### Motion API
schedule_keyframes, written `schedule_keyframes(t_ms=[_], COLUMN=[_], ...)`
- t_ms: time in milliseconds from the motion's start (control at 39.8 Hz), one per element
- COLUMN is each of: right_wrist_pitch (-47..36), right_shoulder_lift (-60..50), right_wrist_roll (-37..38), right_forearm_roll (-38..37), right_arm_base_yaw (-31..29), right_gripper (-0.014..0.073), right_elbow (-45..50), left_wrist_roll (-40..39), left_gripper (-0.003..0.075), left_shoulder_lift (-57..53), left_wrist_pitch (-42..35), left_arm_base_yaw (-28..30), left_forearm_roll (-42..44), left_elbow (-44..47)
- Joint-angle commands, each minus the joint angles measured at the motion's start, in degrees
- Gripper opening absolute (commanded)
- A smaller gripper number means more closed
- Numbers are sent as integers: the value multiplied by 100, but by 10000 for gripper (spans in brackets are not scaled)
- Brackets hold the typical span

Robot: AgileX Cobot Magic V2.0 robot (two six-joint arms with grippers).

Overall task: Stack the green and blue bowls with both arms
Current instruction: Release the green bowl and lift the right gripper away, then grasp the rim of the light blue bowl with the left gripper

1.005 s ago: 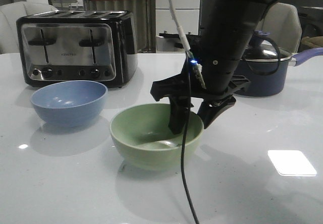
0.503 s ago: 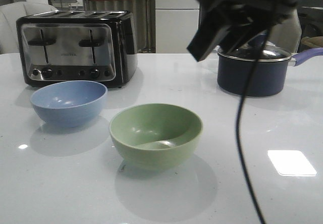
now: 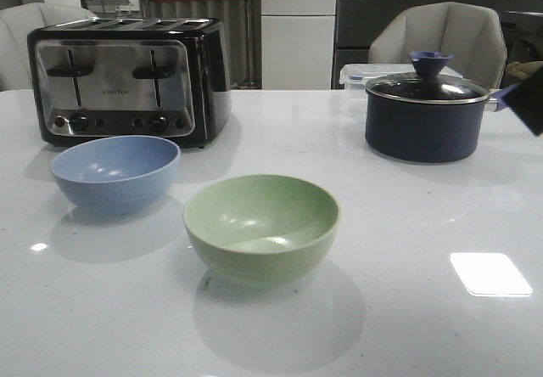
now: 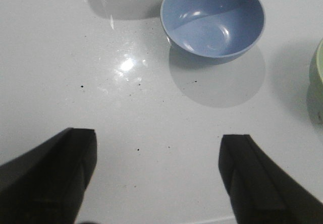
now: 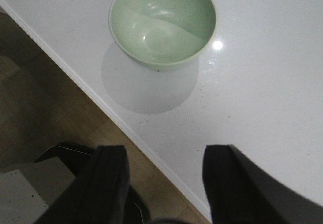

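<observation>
pale sage green, the green bowl (image 3: 262,227) sits nearest the camera on the white bench (image 3: 407,326), upright and empty, its mouth open upward so the other bowl could drop straight in. the blue bowl (image 3: 115,171) stands behind and to the left of the green bowl, apart from it, also upright and empty, so the stack is not yet made. the left gripper (image 4: 158,178) hangs above bare bench short of the blue bowl, its jaws spread wide and holding nothing, probably lined up for a reach to that rim. the right gripper (image 5: 162,183) hovers over the bench edge on the near side of the green bowl, jaws likewise wide apart and empty. farther back from the green bowl, the toaster (image 3: 127,78) stands just behind the blue bowl, and the dark lidded pot (image 3: 428,114) sits well off to the right; the dark shape (image 3: 530,98) beside it may be part of an arm.
</observation>
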Motion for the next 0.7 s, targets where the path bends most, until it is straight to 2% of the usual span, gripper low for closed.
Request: schedule_keyframes(t_ms=[0,251,678], right_wrist_pitch=[-194,-211,-211], right_shoulder_lift=[-132,-76,-60], right_wrist_roll=[-60,-60,-60], right_forearm_roll=[-13,-13,-13], right_arm_base_yaw=[6,6,6], right_gripper=[453,453,453], right_elbow=[-137,-137,-137], left_wrist_roll=[5,5,5], left_gripper=[593,582,581], left_shoulder_lift=[606,2335,4611], left_wrist_pitch=[-423,-458,-564], left_arm_base_yaw=[-45,-45,-45], left_forearm_roll=[-116,-221,-298], left_elbow=[-521,-1576,-3075])
